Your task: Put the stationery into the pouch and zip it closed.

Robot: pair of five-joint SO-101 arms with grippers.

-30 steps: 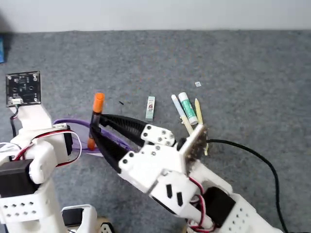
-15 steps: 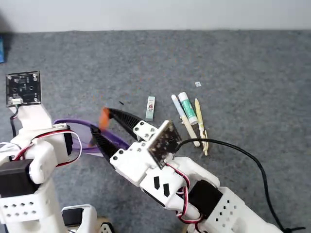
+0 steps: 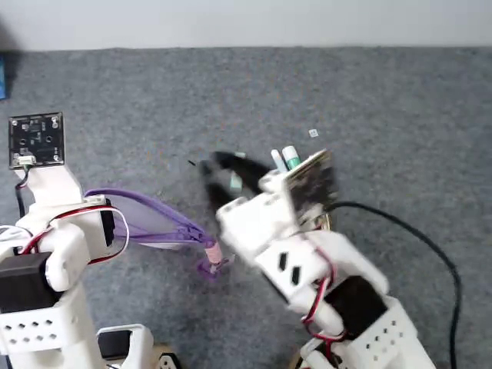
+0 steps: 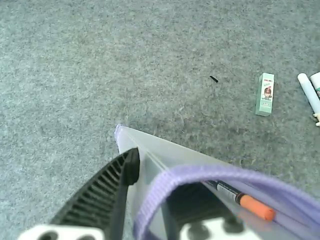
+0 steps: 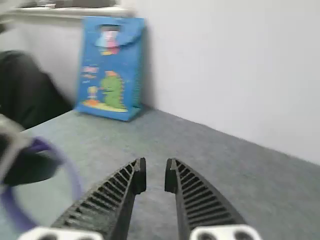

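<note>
Left wrist view: orange-capped pen inside the purple pouch

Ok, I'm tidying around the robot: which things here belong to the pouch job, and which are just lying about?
Job: purple pouch; orange-capped marker inside it; green box; white tubes.
Lying about: blue gift bag by the wall; black speck on the mat.
</note>
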